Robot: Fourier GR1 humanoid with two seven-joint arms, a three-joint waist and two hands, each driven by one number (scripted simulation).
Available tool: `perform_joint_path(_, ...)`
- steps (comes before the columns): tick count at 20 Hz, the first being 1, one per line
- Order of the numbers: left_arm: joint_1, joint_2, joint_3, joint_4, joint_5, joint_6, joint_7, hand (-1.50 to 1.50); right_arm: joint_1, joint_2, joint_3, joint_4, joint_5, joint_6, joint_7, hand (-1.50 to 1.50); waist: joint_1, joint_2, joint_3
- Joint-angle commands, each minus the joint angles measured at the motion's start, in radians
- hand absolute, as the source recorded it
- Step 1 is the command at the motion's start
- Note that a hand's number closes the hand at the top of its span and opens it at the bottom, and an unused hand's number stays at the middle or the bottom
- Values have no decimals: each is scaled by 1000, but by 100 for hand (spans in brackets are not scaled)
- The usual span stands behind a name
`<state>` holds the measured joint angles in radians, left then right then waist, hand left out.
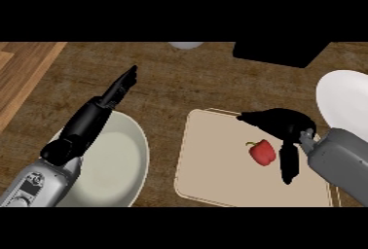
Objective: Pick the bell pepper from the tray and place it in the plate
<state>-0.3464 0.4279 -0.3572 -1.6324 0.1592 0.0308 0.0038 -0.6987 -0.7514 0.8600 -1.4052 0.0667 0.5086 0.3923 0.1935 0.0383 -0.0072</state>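
Head view, bell pepper point(262, 151) on tray point(208, 170), between right hand point(282, 121) fingers point(289, 165)

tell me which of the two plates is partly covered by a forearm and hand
The plate at the lower left, left of the tray: the left hand and its forearm stretch across it. The other plate lies bare at the right edge.

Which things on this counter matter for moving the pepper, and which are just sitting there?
Part of the job: bell pepper, tray, plate, right hand.

Just there: second plate, black object, pale round thing at the far edge, resting left hand.
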Motion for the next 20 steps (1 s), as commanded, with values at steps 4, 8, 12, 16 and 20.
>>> perform_joint_path(4,31,9,55,50,3,8,-41,0,-257,275,67,281,10,251,182,-150,-93,-20,4)
perform_joint_path(8,78,19,77,14,15,8,-37,0,-335,414,39,451,-72,397,301,-150,-121,-30,5)
perform_joint_path(12,74,12,94,60,25,-13,-62,0,-403,554,50,642,-89,465,388,-150,-136,-24,5)
perform_joint_path(16,67,23,121,92,16,-31,-87,0,-554,610,20,771,-66,523,410,-150,-151,-27,5)
perform_joint_path(20,124,-8,106,47,-14,-8,-109,0,-586,646,20,913,5,513,299,-150,-147,-25,7)
